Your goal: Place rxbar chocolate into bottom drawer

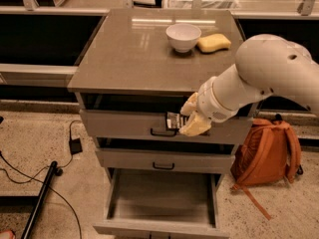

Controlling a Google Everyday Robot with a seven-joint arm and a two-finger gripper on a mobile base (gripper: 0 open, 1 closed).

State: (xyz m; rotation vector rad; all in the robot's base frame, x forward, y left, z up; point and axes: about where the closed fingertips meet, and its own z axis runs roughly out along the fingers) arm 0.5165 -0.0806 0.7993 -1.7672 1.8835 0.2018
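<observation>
your gripper [185, 117] hangs in the middle of the frame, just in front of the top drawer [124, 126]. its fingers [195, 127] are closed on the bar [173, 120], which sticks out to the left. the bottom drawer [159, 200] is pulled open at the lower middle. a bowl [183, 36] and a sponge [213, 43] sit on the surface [129, 54] up top. an orange bag [266, 151] is at the right.
</observation>
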